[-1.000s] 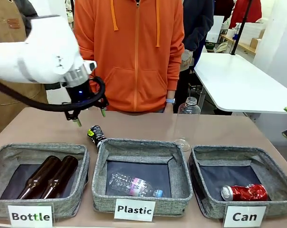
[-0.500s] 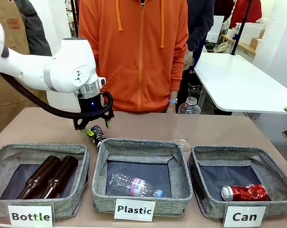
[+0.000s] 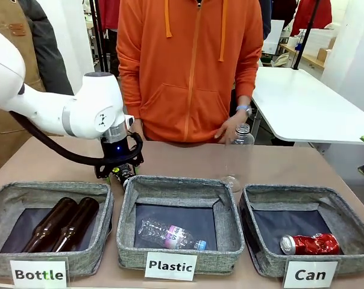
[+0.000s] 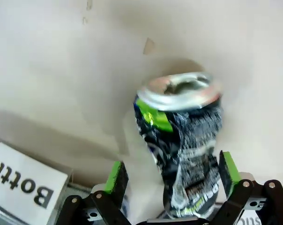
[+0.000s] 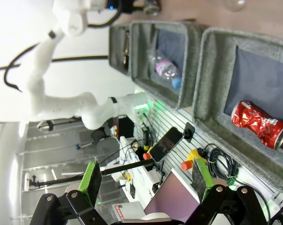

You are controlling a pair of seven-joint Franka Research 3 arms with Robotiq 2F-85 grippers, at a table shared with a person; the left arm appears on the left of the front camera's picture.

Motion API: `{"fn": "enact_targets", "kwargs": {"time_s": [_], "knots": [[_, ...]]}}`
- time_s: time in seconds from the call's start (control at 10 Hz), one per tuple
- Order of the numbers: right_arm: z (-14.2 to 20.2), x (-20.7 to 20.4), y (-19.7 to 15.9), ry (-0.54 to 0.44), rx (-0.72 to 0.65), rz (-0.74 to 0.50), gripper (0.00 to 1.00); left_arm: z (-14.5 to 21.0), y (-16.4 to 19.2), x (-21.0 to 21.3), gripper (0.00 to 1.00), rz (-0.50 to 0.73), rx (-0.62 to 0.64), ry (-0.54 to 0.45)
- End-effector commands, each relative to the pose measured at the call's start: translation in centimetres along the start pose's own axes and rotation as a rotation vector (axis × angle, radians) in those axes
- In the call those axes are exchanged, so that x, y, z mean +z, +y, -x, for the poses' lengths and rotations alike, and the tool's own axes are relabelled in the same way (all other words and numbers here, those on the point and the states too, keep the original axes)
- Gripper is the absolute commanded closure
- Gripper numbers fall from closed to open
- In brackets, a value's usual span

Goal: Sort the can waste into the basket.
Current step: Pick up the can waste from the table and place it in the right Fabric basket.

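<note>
The table (image 3: 278, 165) has a smooth light brown top. Along its near edge stand three grey felt bins: the Bottle basket (image 3: 49, 188) at the left with two brown glass bottles (image 3: 61, 223), the Plastic basket (image 3: 176, 183) in the middle with one crushed plastic bottle (image 3: 170, 235), and the Can basket (image 3: 290, 191) at the right. The red can (image 3: 310, 244) lies in the near part of the Can basket. At the far side stands a person (image 3: 188, 72) in an orange hoodie, and a white table (image 3: 302, 108) is in the room at the far right.

The black can (image 4: 183, 154) lies on the table just behind the gap between the Bottle basket and the Plastic basket. The left gripper (image 4: 172, 173) is spread wide with one finger on each side of this can, not squeezing it. The right gripper (image 5: 146, 176) is also spread wide and holds nothing.

One second ago the left gripper was higher and more to the left; it has come down around the can. The person has shifted right, and a hand (image 3: 230, 127) now reaches the clear bottle (image 3: 239, 135) standing at the far side
</note>
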State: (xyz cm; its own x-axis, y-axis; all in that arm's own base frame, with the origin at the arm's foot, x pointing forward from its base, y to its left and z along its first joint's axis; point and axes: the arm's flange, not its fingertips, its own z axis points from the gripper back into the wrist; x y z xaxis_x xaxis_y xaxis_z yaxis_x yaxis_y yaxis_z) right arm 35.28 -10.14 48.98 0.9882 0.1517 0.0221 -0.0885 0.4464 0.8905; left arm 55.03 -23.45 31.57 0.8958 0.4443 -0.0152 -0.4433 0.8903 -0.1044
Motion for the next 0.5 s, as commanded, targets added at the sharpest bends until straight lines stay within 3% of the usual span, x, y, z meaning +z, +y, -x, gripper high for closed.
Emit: {"fn": "enact_targets", "kwargs": {"time_s": [0.0,0.3,0.4], "knots": [[0.27,0.25,0.04,0.009,0.016,0.005,0.0,-0.6,0.66,-0.84,0.0,-0.021,0.023,-0.079],[0.27,0.25,0.04,0.009,0.016,0.005,0.0,-0.71,0.76,-1.33,0.0,0.022,0.034,-0.067],[0.27,0.25,0.04,0.009,0.016,0.005,0.0,-0.91,0.74,-1.39,0.59,0.018,0.046,-0.058]]}}
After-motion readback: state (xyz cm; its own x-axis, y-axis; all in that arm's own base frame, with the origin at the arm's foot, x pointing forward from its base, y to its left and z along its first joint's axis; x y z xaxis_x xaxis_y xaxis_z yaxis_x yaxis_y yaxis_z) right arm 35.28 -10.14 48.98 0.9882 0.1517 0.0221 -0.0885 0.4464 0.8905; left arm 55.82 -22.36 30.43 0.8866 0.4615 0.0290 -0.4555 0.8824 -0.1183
